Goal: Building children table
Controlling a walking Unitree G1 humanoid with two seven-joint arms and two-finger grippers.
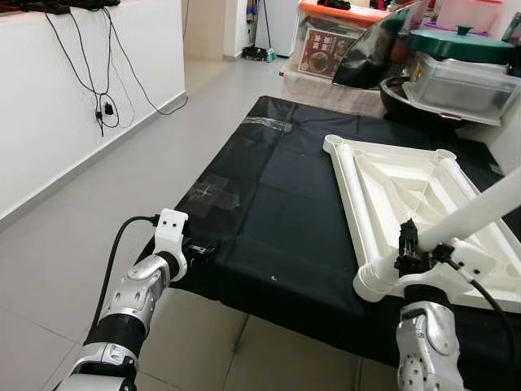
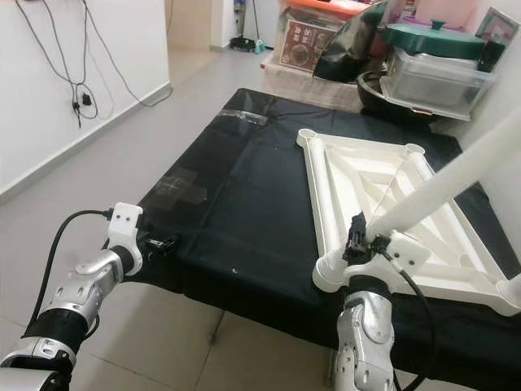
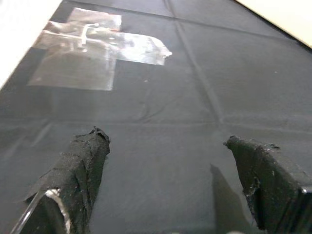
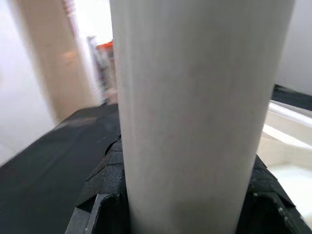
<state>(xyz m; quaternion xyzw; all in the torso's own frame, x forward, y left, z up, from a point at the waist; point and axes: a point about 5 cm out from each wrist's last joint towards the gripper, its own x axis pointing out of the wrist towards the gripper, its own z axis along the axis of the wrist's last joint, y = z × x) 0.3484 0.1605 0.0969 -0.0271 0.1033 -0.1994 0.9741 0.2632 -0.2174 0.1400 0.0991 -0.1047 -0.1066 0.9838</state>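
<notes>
White table leg (image 1: 476, 210) pinched between right gripper (image 1: 417, 248) fingers, tilted over upturned tabletop (image 1: 407, 195) near its corner socket (image 1: 376, 281). Left gripper (image 3: 170, 161) fingers spread above black-covered desk (image 1: 269, 204), beside tape patch (image 3: 92, 51).

Green-lidded pot (image 1: 461, 41) on clear storage box (image 1: 460, 85), black cables (image 1: 96, 69) on white wall, grey tiled floor (image 1: 73, 236)
</notes>
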